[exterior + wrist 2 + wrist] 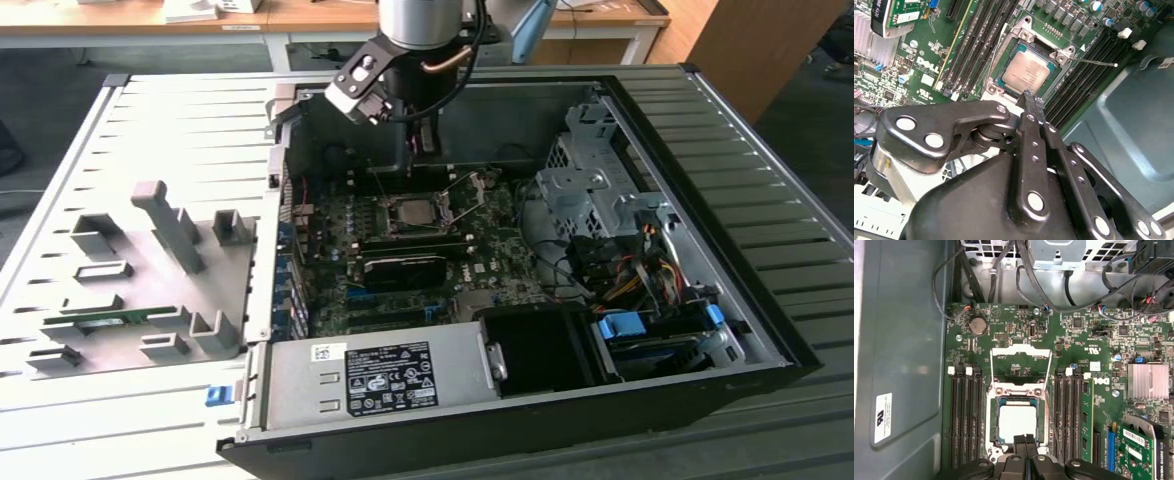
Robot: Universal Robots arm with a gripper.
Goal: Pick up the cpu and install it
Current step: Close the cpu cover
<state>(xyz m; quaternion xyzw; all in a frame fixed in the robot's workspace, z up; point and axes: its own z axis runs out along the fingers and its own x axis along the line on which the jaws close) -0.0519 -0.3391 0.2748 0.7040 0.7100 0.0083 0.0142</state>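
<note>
Black and empty, your gripper [1031, 100] has its two fingers pressed together, tips hovering above the cpu [1026, 74], clear of it. The silvery chip lies flat inside the socket [996, 435], near the centre of the exterior view, so picking and seating look done. Beyond it, the metal load plate [1020, 351] stands flipped open and the thin lever [1096, 62] is free: nothing is clamped yet.
</note>
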